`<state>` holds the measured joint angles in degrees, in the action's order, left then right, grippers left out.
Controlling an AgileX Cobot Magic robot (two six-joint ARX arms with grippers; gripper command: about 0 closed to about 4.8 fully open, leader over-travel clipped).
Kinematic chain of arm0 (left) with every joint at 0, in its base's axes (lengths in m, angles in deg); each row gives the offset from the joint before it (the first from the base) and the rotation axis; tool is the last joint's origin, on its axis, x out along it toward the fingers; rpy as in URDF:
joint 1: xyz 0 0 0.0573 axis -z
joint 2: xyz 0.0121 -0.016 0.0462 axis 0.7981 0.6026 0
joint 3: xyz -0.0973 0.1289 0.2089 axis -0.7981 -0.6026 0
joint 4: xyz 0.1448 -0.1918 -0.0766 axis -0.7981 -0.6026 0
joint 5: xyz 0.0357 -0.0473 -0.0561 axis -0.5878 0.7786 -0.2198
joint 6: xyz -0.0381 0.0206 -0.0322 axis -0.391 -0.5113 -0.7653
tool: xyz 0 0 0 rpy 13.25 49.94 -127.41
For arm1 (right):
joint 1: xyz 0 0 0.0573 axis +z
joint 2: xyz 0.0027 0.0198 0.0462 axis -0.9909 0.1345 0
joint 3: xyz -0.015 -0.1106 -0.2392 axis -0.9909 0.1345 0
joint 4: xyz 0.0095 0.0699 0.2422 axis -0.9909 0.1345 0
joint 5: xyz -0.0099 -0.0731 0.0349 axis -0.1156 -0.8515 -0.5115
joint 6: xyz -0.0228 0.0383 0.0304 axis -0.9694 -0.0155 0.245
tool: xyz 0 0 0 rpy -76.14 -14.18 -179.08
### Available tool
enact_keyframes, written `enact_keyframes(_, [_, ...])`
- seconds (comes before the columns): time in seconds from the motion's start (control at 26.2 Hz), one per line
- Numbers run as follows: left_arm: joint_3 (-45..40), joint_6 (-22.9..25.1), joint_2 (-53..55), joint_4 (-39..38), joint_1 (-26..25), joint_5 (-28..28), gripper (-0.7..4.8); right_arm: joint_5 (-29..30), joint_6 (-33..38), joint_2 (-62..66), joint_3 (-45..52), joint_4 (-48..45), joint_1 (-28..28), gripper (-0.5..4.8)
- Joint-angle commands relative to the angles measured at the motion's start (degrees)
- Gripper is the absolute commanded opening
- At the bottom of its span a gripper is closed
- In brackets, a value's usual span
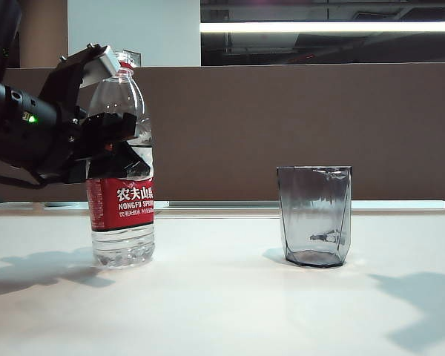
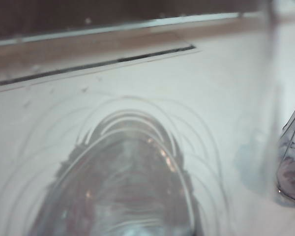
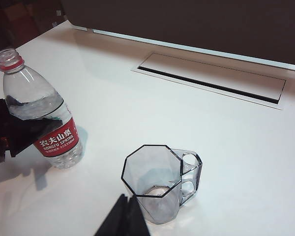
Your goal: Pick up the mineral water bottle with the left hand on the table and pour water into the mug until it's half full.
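— The left hand (image 1: 107, 137) is clamped on the mineral water bottle (image 1: 122, 167), standing on the table (image 1: 222, 297) toward its left edge.

— The cap's off. A jerky lift could slop water short of the mug (image 1: 314, 215). The right hand (image 3: 123, 219)? Empty.

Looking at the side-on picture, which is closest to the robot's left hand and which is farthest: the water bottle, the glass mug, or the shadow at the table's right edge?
From the left hand, in the exterior view:
1. Water bottle: on the left, gripped by that hand.
2. Glass mug: right of centre, standing apart.
3. Shadow: far right on the table.
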<state>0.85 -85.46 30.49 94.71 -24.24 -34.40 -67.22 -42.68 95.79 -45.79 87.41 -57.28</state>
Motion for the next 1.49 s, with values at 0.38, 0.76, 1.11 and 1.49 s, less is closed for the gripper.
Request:
enact_keyframes(0.38, [15.39,11.34,1.44,-9.05,0.07,0.26,1.34,0.15,-3.41,-0.04,-0.42,-0.33,-0.02,-0.09])
enact_keyframes(0.76, [24.17,18.14,8.68,-11.67,0.17,0.26,1.34,0.33,-3.72,-0.07,-0.42,0.77,-0.02,-0.08])
enact_keyframes(1.11, [31.32,25.99,13.53,-13.20,3.93,0.26,1.34,0.33,-3.72,-0.07,-0.42,0.72,-0.02,-0.08])
enact_keyframes(1.49, [37.42,36.06,21.18,-14.60,8.31,0.26,1.34,0.33,-3.69,-0.07,-0.42,0.57,-0.04,-0.08])
